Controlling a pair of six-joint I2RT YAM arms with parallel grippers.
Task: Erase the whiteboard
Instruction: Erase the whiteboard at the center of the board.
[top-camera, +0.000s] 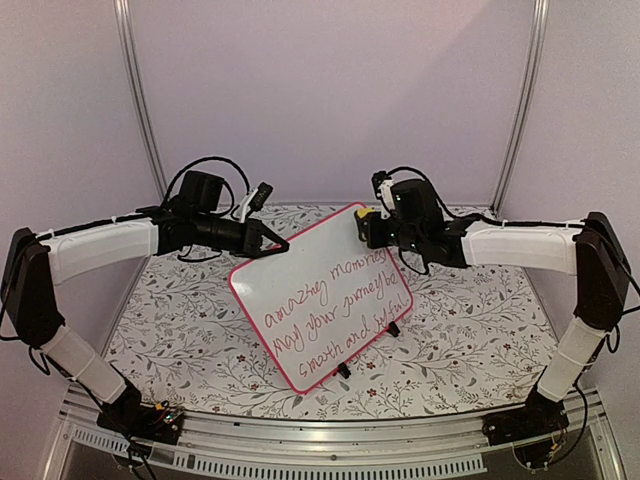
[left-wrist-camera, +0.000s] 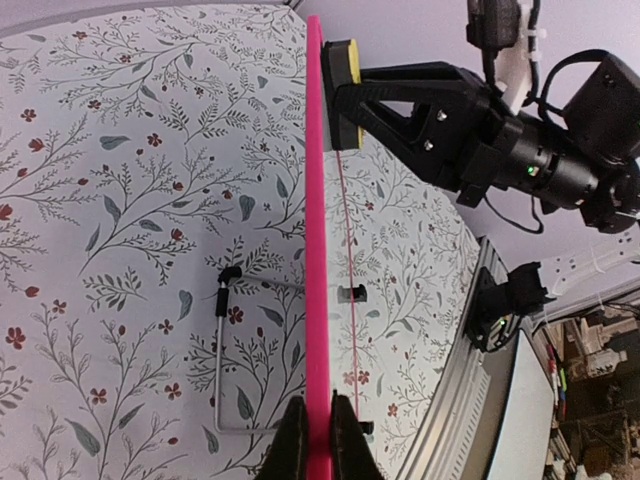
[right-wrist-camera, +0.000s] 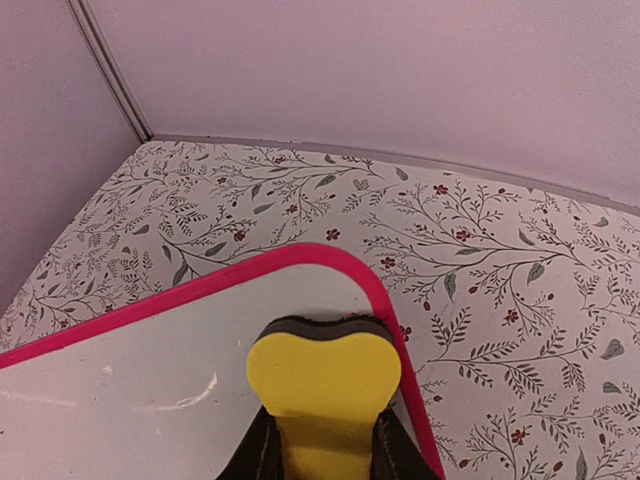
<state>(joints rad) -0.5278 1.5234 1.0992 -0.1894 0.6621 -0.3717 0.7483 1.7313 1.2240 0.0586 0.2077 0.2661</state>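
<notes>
Top view. The whiteboard (top-camera: 320, 300) stands propped on the table (top-camera: 470, 340) at centre, with its long axis running from 8 to 2 o'clock. Two black clip feet (top-camera: 343, 370) sit on its lower edge. Red writing (top-camera: 335, 312) fills most of the face, none of it wiped.
- The left gripper (top-camera: 277, 244) comes in from 9 o'clock and is clamped on the frame's upper-left edge.
- The right gripper (top-camera: 363, 224) comes in from 3 o'clock, forearm level, and is closed on a yellow eraser (top-camera: 358, 212) at the board's 1 o'clock corner.
- The writing lies toward 6–7 o'clock from the eraser. The right arm is the one placed to wipe, and the left steadies the board.

Left wrist view.
- The board is seen edge-on, its pink frame running from 12 to 6 o'clock.
- The left fingers (left-wrist-camera: 293, 445) are pinched shut on the frame at 6 o'clock.
- The eraser sits at 12 o'clock, against or just beside the frame on the written side. I cannot tell whether it touches.
- A wire stand (left-wrist-camera: 222, 350) props the back.

Right wrist view.
- The eraser is squeezed between both fingers, its dark felt edge leading toward 12 o'clock.
- It lies over the rounded corner of the frame, with bare white face toward 9 o'clock.
- No writing shows in this view.

Judgement: the stroke must run down-left along the face, pressing lightly against the left arm's hold.
</notes>
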